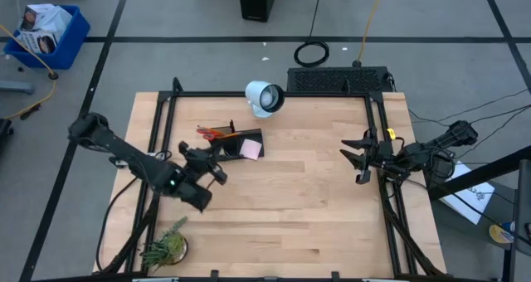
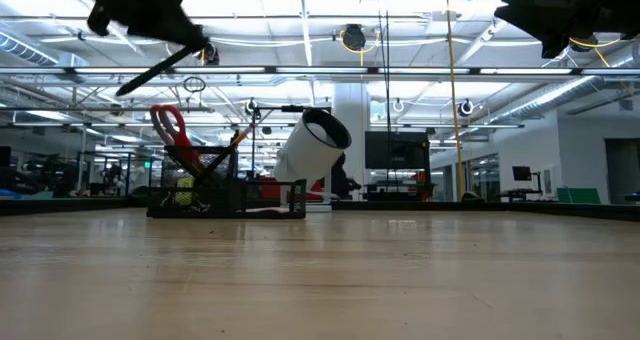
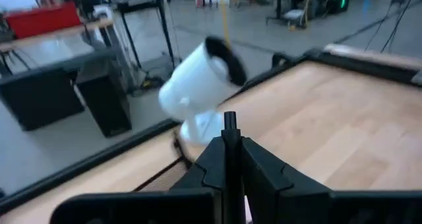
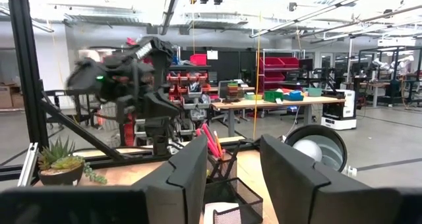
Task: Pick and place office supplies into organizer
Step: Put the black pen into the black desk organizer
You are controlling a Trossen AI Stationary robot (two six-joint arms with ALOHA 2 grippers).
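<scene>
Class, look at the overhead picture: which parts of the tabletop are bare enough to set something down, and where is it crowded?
Free: the wide wood between the organizer and the right hand, and the near strip beside the plant. Crowded: the far-left part, where the organizer, white lamp and left hand cluster.

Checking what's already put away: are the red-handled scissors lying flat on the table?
No, in the low view the scissors stand handles-up inside the organizer.
</scene>
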